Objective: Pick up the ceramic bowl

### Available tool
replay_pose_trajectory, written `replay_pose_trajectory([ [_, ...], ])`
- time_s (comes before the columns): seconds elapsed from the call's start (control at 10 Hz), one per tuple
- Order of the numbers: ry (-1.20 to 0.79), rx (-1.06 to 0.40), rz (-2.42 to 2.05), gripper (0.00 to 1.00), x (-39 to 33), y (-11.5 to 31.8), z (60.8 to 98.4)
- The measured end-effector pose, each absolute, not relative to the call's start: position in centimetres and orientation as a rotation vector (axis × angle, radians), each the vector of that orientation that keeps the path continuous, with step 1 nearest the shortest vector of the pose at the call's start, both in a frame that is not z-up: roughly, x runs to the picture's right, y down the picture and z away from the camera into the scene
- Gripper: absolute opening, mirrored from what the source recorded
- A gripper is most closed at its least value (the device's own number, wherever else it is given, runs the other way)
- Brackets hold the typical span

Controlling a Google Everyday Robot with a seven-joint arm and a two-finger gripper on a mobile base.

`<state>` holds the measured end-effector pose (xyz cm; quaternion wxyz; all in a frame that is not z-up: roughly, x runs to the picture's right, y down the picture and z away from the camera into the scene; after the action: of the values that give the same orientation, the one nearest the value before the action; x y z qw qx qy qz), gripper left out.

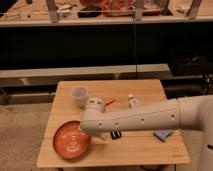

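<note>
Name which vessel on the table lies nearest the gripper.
The orange-red ceramic bowl: wide, shallow, at the front left, just beside the gripper under the arm; the small whitish cup stands farther back.

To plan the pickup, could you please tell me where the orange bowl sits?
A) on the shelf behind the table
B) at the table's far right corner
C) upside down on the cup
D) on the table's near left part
D: the bowl lies flat on the table's near left part, in front of the cup, with the gripper by its right rim under the arm.
</note>
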<state>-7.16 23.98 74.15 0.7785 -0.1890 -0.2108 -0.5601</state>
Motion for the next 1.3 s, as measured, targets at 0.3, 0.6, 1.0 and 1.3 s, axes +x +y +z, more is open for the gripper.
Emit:
replay_pose_trajectory([
  [0.3,-0.48,-0.402,-1.228,0.8,-7.4,24.6,75.1],
  [0.6,-0.512,-0.396,-1.253,0.8,-7.7,25.5,76.3],
  [1.0,-0.546,-0.4,-1.284,0.8,-8.6,26.3,77.6],
  [1.3,-0.563,-0.402,-1.31,0.8,-9.3,26.7,78.0],
])
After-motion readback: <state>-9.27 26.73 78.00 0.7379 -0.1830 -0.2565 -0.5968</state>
